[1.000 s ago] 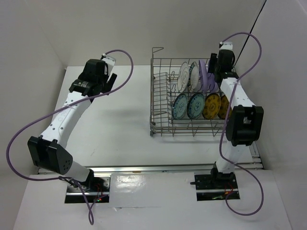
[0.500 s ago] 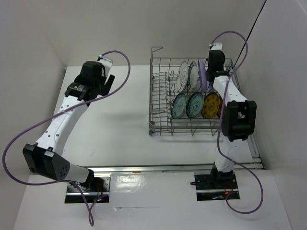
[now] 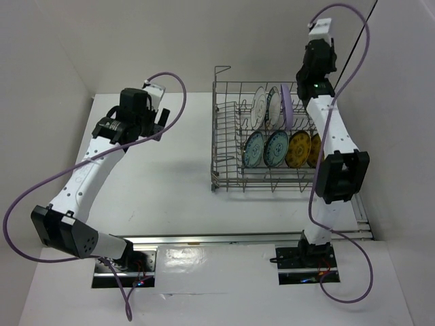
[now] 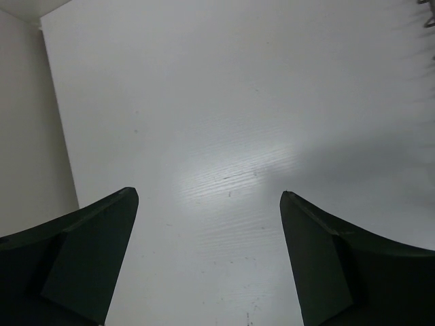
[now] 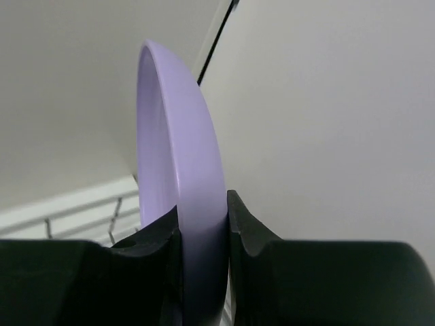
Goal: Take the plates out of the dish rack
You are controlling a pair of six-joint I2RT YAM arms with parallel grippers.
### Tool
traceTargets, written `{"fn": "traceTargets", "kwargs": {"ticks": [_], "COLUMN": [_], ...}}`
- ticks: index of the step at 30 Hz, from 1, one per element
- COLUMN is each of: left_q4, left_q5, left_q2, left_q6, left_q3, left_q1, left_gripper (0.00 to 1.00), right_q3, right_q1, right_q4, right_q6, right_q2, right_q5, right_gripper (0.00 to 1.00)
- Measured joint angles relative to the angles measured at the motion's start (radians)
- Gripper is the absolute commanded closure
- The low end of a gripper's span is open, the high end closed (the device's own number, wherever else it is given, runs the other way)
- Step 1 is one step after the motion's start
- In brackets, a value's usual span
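Observation:
The grey wire dish rack [image 3: 228,146] stands at the right of the table. In its back row stand two white plates with dark motifs [image 3: 260,106]. In its front row stand two teal plates [image 3: 256,149] and two mustard plates [image 3: 300,149], the right one partly behind my right arm. My right gripper [image 3: 298,89] is shut on the rim of a lavender plate [image 3: 286,109], held edge-on above the back row; the right wrist view shows the fingers [image 5: 245,227] clamped on the plate [image 5: 180,122]. My left gripper [image 3: 158,120] is open and empty over bare table [image 4: 224,102].
The white side walls close in the table left and right. The rack's tall back-left corner post [image 3: 217,75] rises above its rim. The rack's corner just shows at the top right of the left wrist view [image 4: 427,13].
My right arm has risen and straightened, lifting the lavender plate upward out of the back row. My left arm has shifted slightly, its gripper still open.

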Motion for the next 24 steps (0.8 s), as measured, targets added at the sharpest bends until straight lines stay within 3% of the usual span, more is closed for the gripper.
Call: {"fn": "traceTargets", "kwargs": {"ticks": [6, 10, 14, 19, 24], "left_q4": [-0.044, -0.044, -0.017, 0.006, 0.039], "left_q5": [0.163, 0.361, 0.571, 0.736, 0.774], "left_q2": [0.0, -0.001, -0.001, 0.025, 0.046], "left_q6": [-0.103, -0.175, -0.232, -0.265, -0.285], "left_q3": [0.087, 0.173, 0.191, 0.191, 0.191], "left_q1": [-0.001, 0.017, 0.058, 0.082, 0.085], "left_gripper": [0.0, 0.0, 0.0, 0.0, 0.0], "right_q3": [0.161, 0.085, -0.117, -0.246, -0.304], "right_q1": [0.08, 0.145, 0.148, 0.18, 0.242], "right_q4": [-0.185, -0.262, -0.183, -0.035, 0.011], "right_q6": [0.194, 0.439, 0.676, 0.9, 1.017], "right_q2": [-0.11, -0.242, -0.334, -0.233, -0.151], "right_q5": [-0.099, -0.421, -0.827, -1.198, -1.391], "right_gripper": [1.0, 1.0, 1.0, 1.0, 1.0]}}
